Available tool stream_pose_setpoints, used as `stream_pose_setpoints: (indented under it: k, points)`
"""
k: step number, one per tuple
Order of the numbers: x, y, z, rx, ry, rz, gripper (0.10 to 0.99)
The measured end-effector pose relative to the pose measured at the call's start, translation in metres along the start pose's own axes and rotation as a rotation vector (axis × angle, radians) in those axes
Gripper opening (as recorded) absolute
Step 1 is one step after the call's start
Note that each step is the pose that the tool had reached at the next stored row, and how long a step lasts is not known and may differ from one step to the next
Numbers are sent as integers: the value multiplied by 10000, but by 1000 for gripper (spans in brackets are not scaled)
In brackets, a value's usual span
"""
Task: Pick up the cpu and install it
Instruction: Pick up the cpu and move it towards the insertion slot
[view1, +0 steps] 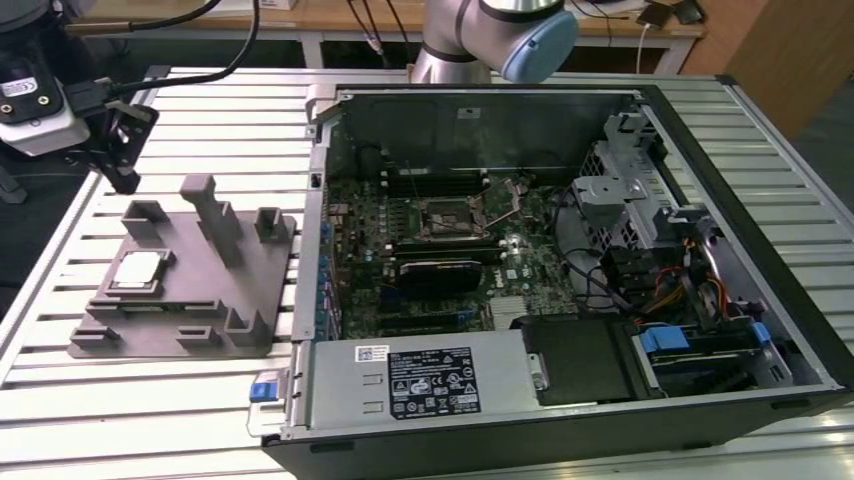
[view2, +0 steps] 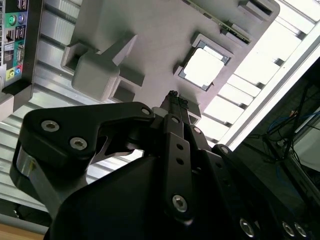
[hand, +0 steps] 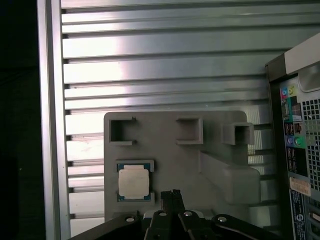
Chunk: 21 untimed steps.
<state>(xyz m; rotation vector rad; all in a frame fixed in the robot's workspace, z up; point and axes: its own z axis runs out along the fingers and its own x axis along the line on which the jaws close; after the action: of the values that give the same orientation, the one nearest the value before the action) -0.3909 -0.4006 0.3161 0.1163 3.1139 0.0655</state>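
Observation:
The cpu (view1: 138, 272) is a small square chip with a shiny silver top. It lies flat in a recess of the grey fixture plate (view1: 200, 300), towards the exterior view's left. Both wrist views show the cpu (view2: 202, 67) (hand: 134, 181) in its pocket. My gripper (view1: 124, 183) hangs above the table beyond the plate's far left corner, apart from the chip. In both wrist views the black fingers meet at the gripper's (view2: 175, 96) (hand: 173, 192) tip with nothing between them. The motherboard socket (view1: 447, 220) sits inside the open computer case.
The open computer case (view1: 561, 250) lies on its side to the exterior view's right of the plate, with cables, a drive cage and a power supply inside. Upright posts (view1: 214, 215) rise from the fixture plate (hand: 200, 130). The slatted metal table (view1: 227, 120) ends close to the left.

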Motion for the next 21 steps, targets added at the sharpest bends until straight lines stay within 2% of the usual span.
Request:
stream_pose_setpoints:
  k: [14,21]
  points:
    - [97,-45,174,-3,-4,-1,106]
    - [172,-65,272,-1,-1,0,106]
